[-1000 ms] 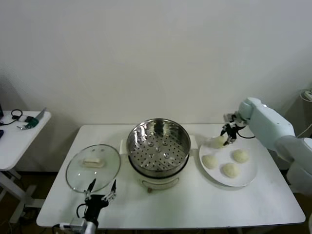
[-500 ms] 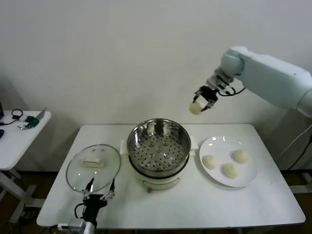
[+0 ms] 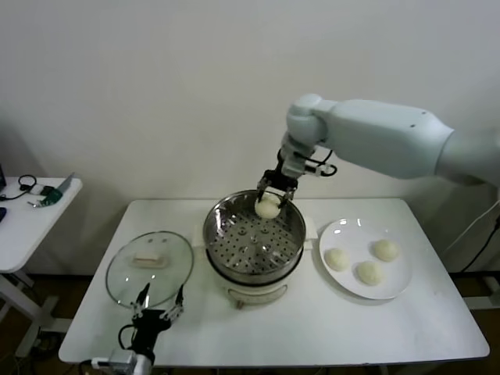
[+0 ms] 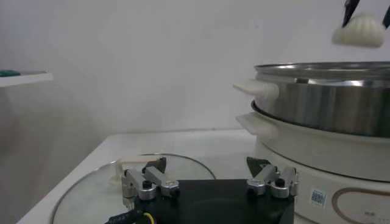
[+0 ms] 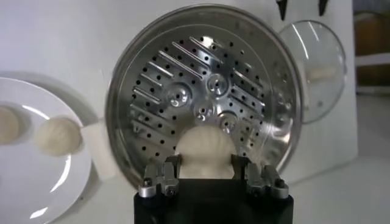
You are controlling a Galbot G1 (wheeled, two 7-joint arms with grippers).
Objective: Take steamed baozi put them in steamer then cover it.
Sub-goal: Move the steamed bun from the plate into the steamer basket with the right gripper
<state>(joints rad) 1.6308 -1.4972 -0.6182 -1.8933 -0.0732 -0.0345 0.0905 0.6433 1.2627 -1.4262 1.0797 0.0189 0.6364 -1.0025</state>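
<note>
One baozi (image 3: 268, 207) clamped in the right gripper (image 3: 275, 187) above the steamer (image 3: 254, 234); left gripper (image 3: 160, 308) spread open beside the lid (image 3: 149, 268).

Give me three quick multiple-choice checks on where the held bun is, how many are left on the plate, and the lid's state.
1. Where is the baozi in the right hand?
A. above the steamer
B. on the plate
C. on the lid

2. How many buns lie on the white plate?
A. one
B. three
C. four

3. The glass lid is:
A. on the steamer
B. held by the left hand
C. flat on the table

Answers: 1 A, the bun hangs over the perforated tray. 2 B, three sit on the plate. 3 C, it rests beside the steamer, in front of the left hand.
</note>
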